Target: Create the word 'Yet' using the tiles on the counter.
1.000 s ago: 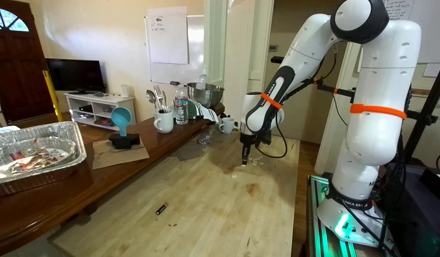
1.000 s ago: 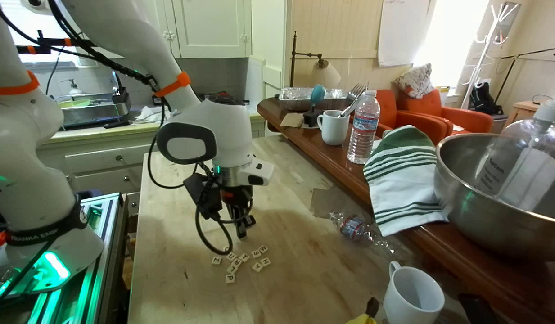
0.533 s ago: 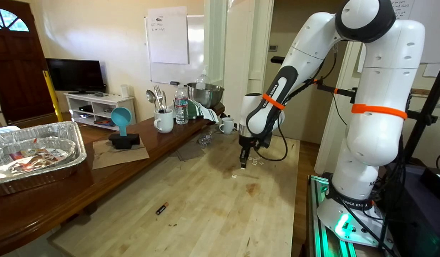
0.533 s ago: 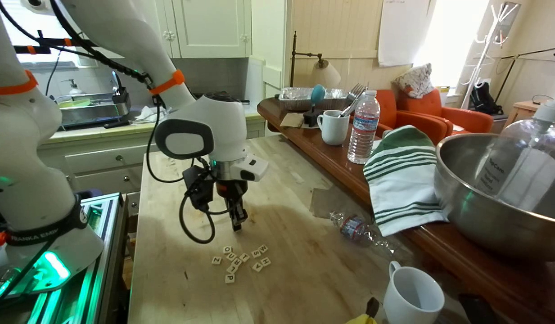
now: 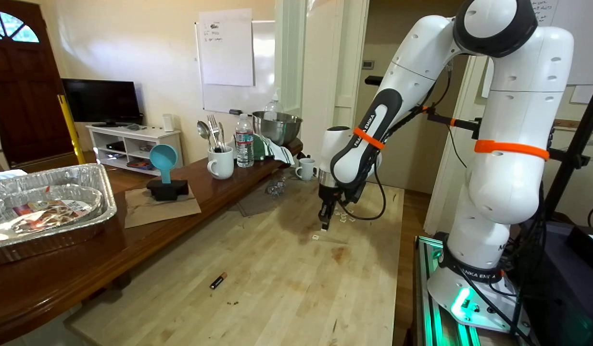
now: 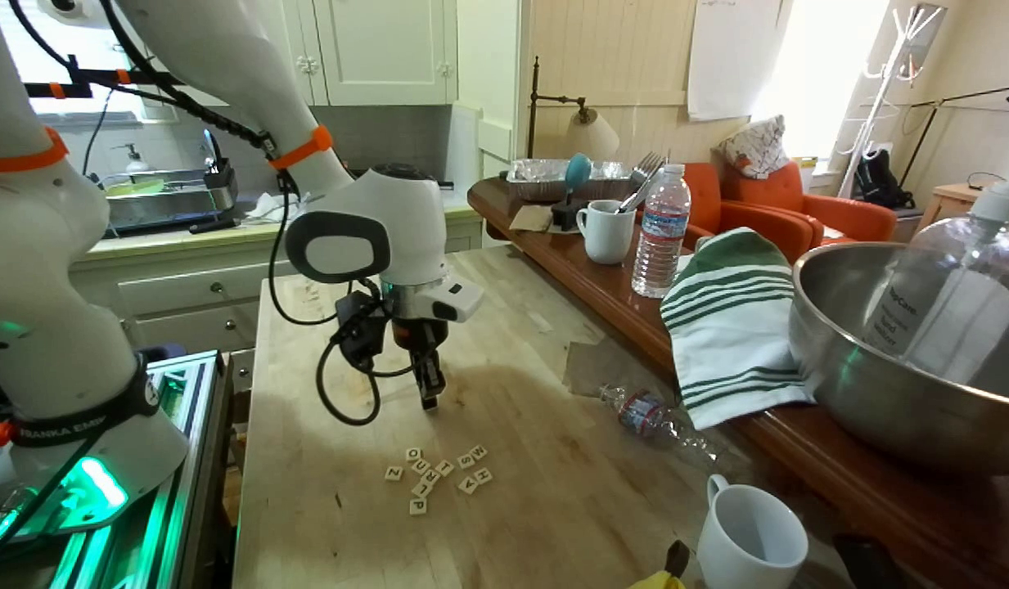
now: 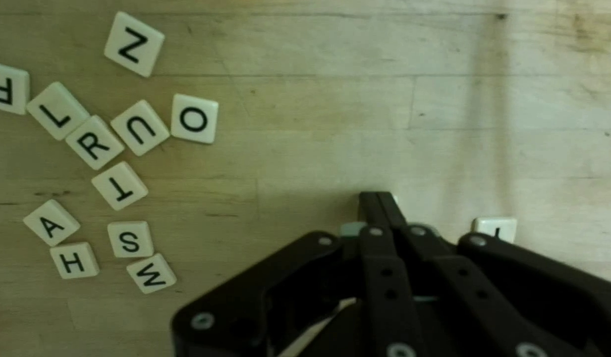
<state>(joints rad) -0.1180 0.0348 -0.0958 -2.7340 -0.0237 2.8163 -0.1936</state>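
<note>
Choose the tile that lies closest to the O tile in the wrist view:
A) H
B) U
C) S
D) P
B: in the wrist view, the U tile lies right beside the O tile, with hardly any gap between them.

This is a home, with orange armchairs (image 6: pixel 860 219), a television (image 5: pixel 101 101) and pale kitchen cupboards (image 6: pixel 381 53).

The arm (image 5: pixel 512 115) — bent at the elbow (image 5: pixel 491 19) — slopes down through the forearm (image 5: pixel 397 91) to the wrist (image 5: pixel 332 149); the gripper (image 7: pixel 378 194) points downward, fingers (image 7: pixel 369 210) together.
</note>
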